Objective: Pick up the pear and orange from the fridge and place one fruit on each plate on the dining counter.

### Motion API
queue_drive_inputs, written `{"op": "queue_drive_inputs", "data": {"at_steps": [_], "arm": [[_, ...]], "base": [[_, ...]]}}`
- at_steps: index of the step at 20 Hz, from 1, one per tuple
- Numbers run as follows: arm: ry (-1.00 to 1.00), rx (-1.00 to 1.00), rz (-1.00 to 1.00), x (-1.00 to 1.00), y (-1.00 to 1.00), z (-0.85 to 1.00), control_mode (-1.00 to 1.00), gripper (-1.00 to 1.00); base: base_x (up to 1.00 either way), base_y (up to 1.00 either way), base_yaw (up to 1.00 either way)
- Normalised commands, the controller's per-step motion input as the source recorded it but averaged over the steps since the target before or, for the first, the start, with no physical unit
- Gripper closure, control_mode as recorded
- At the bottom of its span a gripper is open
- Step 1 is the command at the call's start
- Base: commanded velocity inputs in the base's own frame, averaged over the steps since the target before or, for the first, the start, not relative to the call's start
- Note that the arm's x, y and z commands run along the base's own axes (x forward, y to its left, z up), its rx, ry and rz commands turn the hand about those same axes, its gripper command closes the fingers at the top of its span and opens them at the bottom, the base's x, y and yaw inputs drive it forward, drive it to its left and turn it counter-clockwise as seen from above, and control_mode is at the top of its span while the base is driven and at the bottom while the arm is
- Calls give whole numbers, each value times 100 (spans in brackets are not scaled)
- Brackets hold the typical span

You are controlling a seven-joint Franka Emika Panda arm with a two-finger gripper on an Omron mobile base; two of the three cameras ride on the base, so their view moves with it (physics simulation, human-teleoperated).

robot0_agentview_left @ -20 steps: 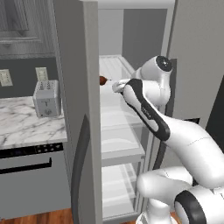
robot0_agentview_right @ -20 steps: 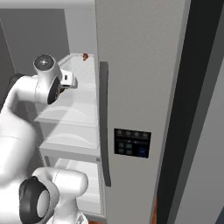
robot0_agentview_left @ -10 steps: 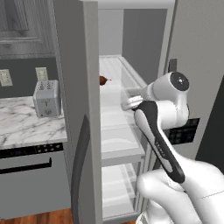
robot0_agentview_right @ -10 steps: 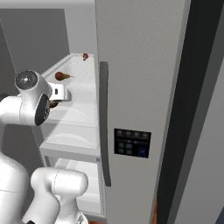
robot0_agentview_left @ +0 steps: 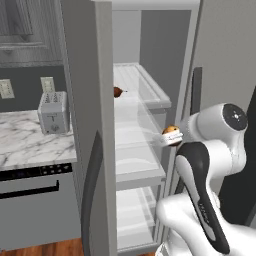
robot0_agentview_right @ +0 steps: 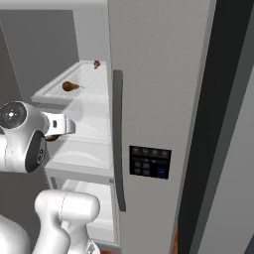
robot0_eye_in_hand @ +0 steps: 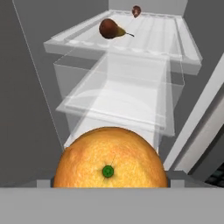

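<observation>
Fridge (robot0_agentview_left: pixel 95 125) shelf, orange (robot0_eye_in_hand: pixel 110 158) in claw (robot0_agentview_left: pixel 172 137)

The orange (robot0_agentview_left: pixel 172 133) is held at the end effector (robot0_agentview_left: pixel 173 138), just outside the open fridge (robot0_agentview_left: pixel 150 60). The pear (robot0_agentview_left: pixel 118 91) is seen at the upper shelf's (robot0_agentview_left: pixel 145 87) left edge. A toaster (robot0_agentview_left: pixel 53 112) is set on the marble surface (robot0_agentview_left: pixel 25 145).

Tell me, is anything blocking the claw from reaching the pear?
Yes. The orange sits in the claw, filling it. Beyond it, nothing visible blocks the pear on the fridge's upper shelf.
</observation>
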Motion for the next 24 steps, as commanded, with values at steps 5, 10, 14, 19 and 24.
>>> {"op": "queue_drive_inputs", "data": {"at_steps": [5, 10, 14, 19, 24], "arm": [[4, -2, 0, -18, -4, -3, -100, 100], [0, 0, 0, 0, 0, 0, 100, 100], [0, 0, 0, 0, 0, 0, 100, 100], [0, 0, 0, 0, 0, 0, 100, 100], [0, 0, 0, 0, 0, 0, 100, 100]], "base": [[0, 0, 0], [-11, 0, 0], [-67, -10, 0], [-88, -16, 0], [-89, -16, 15]]}}
